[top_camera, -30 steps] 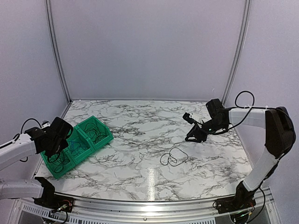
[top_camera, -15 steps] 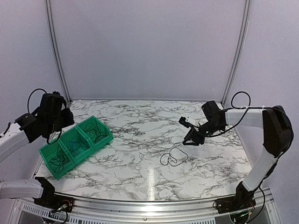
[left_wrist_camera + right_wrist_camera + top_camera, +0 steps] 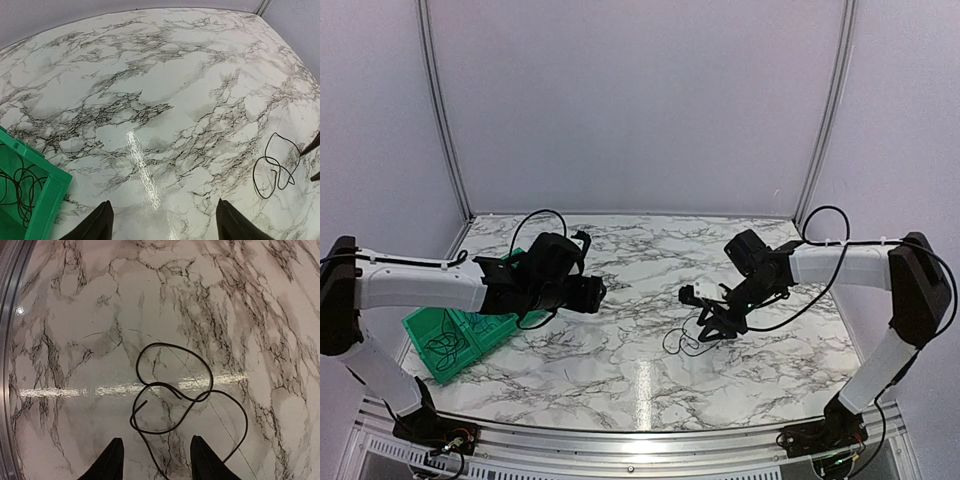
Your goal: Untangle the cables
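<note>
A loose black cable (image 3: 680, 342) lies looped on the marble table, right of centre. It also shows in the right wrist view (image 3: 175, 395) and the left wrist view (image 3: 274, 165). My right gripper (image 3: 705, 326) is open and empty, hovering just above the cable's near edge; its fingertips (image 3: 111, 460) straddle a strand. My left gripper (image 3: 596, 293) is open and empty over bare marble at table centre, well left of the cable. More black cables (image 3: 15, 184) lie in a green bin (image 3: 424, 330). No blue cable shows clearly.
The green bin's corner (image 3: 47, 197) sits at the left of the left wrist view. The table's metal front rail (image 3: 10, 340) runs close by the cable. The left arm stretches across the bin's right compartments.
My left arm swung from over the green bin out to the table centre. My right gripper moved down and left, from the back right to just above the looped cable.
</note>
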Available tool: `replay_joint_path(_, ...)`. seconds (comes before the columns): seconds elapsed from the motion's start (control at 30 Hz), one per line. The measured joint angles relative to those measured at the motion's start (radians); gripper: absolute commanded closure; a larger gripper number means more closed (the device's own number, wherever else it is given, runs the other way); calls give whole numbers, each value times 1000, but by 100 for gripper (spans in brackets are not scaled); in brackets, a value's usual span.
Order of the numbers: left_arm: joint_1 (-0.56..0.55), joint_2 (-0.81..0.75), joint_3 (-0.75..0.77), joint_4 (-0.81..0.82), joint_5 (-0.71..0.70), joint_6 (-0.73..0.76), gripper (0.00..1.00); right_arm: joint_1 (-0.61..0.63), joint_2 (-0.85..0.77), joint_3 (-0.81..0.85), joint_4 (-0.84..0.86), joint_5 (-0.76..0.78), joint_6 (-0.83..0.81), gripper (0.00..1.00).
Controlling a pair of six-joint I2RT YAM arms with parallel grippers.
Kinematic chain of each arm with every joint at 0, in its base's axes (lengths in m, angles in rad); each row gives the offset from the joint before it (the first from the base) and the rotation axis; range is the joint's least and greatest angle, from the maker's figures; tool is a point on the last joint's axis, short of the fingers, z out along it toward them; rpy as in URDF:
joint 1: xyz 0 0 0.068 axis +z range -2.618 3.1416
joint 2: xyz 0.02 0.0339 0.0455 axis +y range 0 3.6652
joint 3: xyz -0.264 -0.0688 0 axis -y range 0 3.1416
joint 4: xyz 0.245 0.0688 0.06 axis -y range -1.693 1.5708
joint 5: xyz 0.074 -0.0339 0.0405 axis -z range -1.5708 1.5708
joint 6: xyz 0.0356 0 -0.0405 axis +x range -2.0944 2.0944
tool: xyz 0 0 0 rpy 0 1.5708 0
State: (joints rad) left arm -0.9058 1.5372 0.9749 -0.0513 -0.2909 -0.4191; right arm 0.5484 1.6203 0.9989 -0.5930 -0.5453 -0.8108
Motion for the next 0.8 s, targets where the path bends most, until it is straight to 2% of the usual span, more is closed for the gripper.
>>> replay_joint_path(0.1,-5,45,-14,52,-35,-74,2,51,-8,-18,-3,61,-24,55)
replay_joint_path(0.3,-4,67,-23,118,-153,-196,1,90,-3,-58,17,172,-30,55)
replay_joint_path(0.6,-4,164,60,123,-182,-206,2,139,24,-66,68,219,-23,55)
replay_joint_path(0.63,-4,163,58,134,-182,-202,2,150,34,-66,75,222,-22,57)
replay_joint_path(0.73,-4,158,40,174,-180,-189,2,172,61,-66,92,238,-15,75)
replay_joint_path(0.8,-4,150,30,184,-178,-180,3,177,73,-66,102,254,-4,90)
